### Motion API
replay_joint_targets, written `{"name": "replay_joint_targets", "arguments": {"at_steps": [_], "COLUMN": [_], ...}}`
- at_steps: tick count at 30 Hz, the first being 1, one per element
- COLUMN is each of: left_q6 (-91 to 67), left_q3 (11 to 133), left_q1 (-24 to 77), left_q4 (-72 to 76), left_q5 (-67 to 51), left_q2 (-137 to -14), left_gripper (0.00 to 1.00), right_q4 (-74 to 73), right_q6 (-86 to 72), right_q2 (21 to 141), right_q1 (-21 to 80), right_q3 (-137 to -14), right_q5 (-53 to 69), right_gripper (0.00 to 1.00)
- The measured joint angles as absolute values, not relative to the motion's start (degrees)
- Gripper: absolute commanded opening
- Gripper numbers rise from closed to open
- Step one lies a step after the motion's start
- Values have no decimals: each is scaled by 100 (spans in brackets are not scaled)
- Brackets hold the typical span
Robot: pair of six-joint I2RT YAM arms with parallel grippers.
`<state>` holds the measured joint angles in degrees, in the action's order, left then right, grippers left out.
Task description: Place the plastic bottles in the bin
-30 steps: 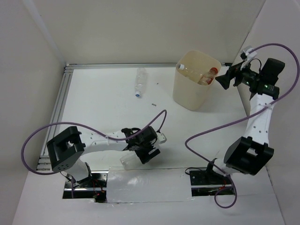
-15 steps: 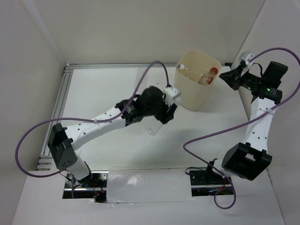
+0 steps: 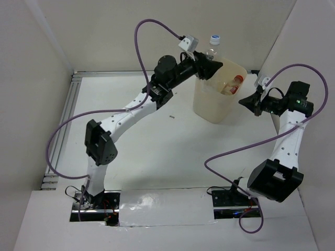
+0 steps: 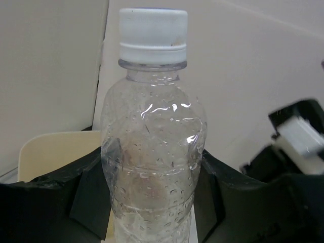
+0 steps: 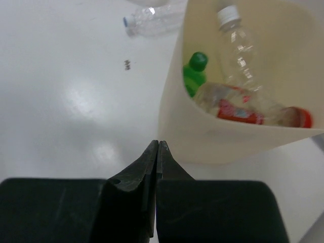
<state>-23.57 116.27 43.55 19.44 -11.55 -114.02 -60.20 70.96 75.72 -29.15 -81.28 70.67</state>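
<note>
My left gripper [image 3: 208,63] is shut on a clear plastic bottle [image 4: 152,147] with a white cap [image 3: 214,39]. It holds the bottle upright above the far left rim of the cream bin [image 3: 212,107]. Inside the bin [image 5: 212,136] lie a green bottle [image 5: 194,72], a clear white-capped bottle [image 5: 239,40] and a red-capped bottle [image 5: 253,109] with a red label. Another clear bottle [image 5: 154,16] lies on the table left of the bin. My right gripper [image 3: 245,102] is shut and empty just right of the bin, its tips [image 5: 158,145] near the outer wall.
White walls enclose the table on three sides. An aluminium rail [image 3: 68,112] runs along the left and far edges. The left arm [image 3: 131,112] stretches diagonally across the table middle. A small dark speck [image 5: 127,64] lies on the table near the bin.
The left arm carried the clear bottle from the near table up to over the bin's rim. The right gripper shut and drew slightly down and left beside the bin.
</note>
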Motion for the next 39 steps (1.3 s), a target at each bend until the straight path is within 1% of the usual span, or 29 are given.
{"name": "replay_joint_targets", "arguments": {"at_steps": [2, 3, 4, 5, 6, 7, 8, 11, 12, 13, 14, 15, 16, 17, 18, 19, 20, 21, 23, 24, 25, 28, 31, 32, 35, 36, 39], "left_q6": [-2692, -2875, -3011, -3186, -3317, -3417, -3507, -3699, -3763, -3789, -3804, -3822, -3846, -3885, -3913, -3927, -3929, -3935, -3933, -3924, -3900, -3730, -3494, -3424, -2982, -2967, -2519], "left_q3": [11920, 12237, 12519, 12779, 12964, 13133, 13288, 13688, 13826, 13915, 13928, 13928, 13939, 13983, 14073, 14143, 14175, 14175, 14175, 14173, 14173, 14097, 13773, 13485, 12350, 11780, 10342], "left_q1": [4303, 4289, 4281, 4276, 4276, 4265, 4265, 4268, 4268, 4268, 4268, 4268, 4263, 4259, 4257, 4254, 4250, 4246, 4241, 4241, 4241, 4248, 4246, 4246, 4248, 4246, 4213], "left_q4": [2290, 2373, 2484, 2545, 2624, 2681, 2744, 2770, 2755, 2722, 2709, 2692, 2676, 2622, 2571, 2534, 2491, 2453, 2368, 2333, 2333, 2316, 2235, 2215, 2263, 2246, 2443], "left_q5": [-1063, -974, -875, -733, -587, -427, -233, 290, 414, 497, 572, 596, 589, 574, 539, 495, 443, 386, 257, 180, 106, -152, -390, -447, -532, -521, -362], "left_q2": [-11850, -12140, -12416, -12678, -12886, -13069, -13238, -13664, -13797, -13891, -13959, -14016, -14068, -14140, -14228, -14302, -14355, -14383, -14407, -14407, -14405, -14285, -13906, -13633, -12619, -12077, -10578], "left_gripper": [27, 30, 35, 37, 41, 41, 51, 55, 60, 73, 75, 77, 81, 84, 96, 100, 100, 100, 100, 100, 100, 100, 100, 100, 100, 100, 100], "right_q4": [-6335, -6479, -6628, -6810, -6888, -6958, -7046, -7194, -7229, -7236, -7244, -7262, -7273, -7279, -7286, -7306, -7312, -7314, -7321, -7308, -7314, -7277, -7181, -7146, -6851, -6685, -5666], "right_q6": [7358, 7494, 7634, 7784, 7839, 7911, 7968, 8090, 8103, 8117, 8134, 8156, 8191, 8206, 8217, 8226, 8226, 8224, 8252, 8285, 8302, 8372, 8390, 8385, 8204, 8128, 7181], "right_q2": [7564, 7564, 7564, 7564, 7564, 7564, 7561, 7550, 7535, 7518, 7487, 7450, 7413, 7389, 7367, 7360, 7360, 7360, 7360, 7360, 7360, 7358, 7354, 7352, 7273, 7212, 6871], "right_q1": [-2915, -2915, -2915, -2915, -2912, -2910, -2893, -2827, -2799, -2768, -2746, -2731, -2711, -2692, -2685, -2681, -2676, -2672, -2646, -2633, -2622, -2578, -2375, -2274, -1820, -1653, -799], "right_q3": [-7905, -7784, -7658, -7483, -7411, -7303, -7194, -6991, -6956, -6925, -6884, -6838, -6788, -6746, -6709, -6676, -6659, -6628, -6595, -6595, -6595, -6595, -6595, -6595, -6595, -6593, -6580], "right_q5": [7030, 7002, 6969, 6925, 6904, 6888, 6864, 6812, 6794, 6794, 6792, 6788, 6790, 6792, 6792, 6792, 6796, 6810, 6816, 6825, 6836, 6869, 6879, 6877, 6796, 6757, 6388], "right_gripper": [0, 0, 0, 0, 0, 0, 0, 3, 5, 6, 8, 8, 10, 13, 18, 27, 38, 53, 67, 76, 80, 89, 95, 100, 100, 100, 100]}}
